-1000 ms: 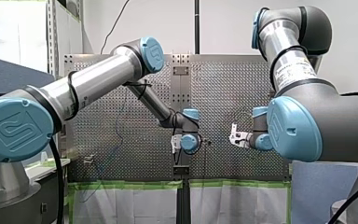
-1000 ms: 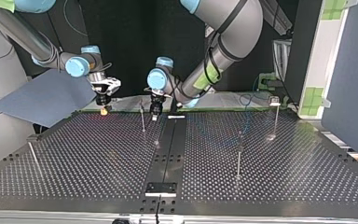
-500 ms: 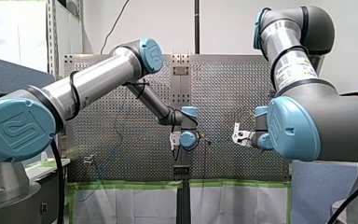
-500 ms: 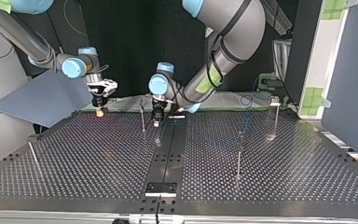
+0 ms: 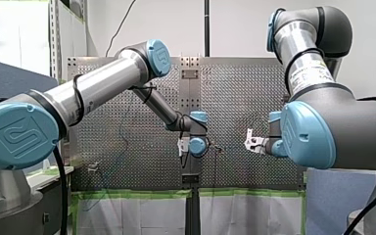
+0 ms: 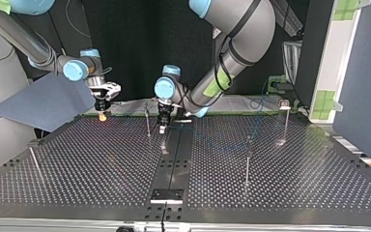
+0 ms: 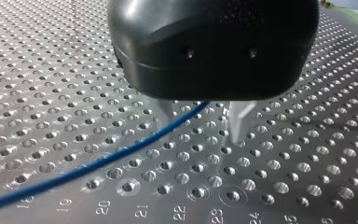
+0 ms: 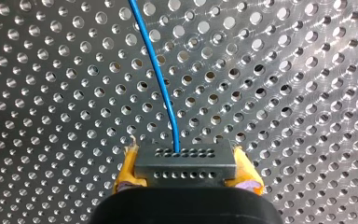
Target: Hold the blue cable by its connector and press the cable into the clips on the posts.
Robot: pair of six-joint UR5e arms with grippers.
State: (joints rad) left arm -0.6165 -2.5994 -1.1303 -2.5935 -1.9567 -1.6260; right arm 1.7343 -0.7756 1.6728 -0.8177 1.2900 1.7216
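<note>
Clamping the connector (image 8: 185, 173), my right end effector (image 8: 186, 165) faces along the blue cable (image 8: 160, 79); my left end effector (image 7: 203, 123) straddles it, open.

A perforated metal table (image 6: 101, 164), split by a dark strip (image 6: 175, 159), carries thin upright rods: one post (image 6: 148, 123) beside the strip, a second post (image 6: 247, 162) and third post (image 6: 285, 121) at the top view's right, a fourth post (image 6: 34, 162) near its left edge. A blue cable (image 7: 98, 163) crosses the holes.
</note>
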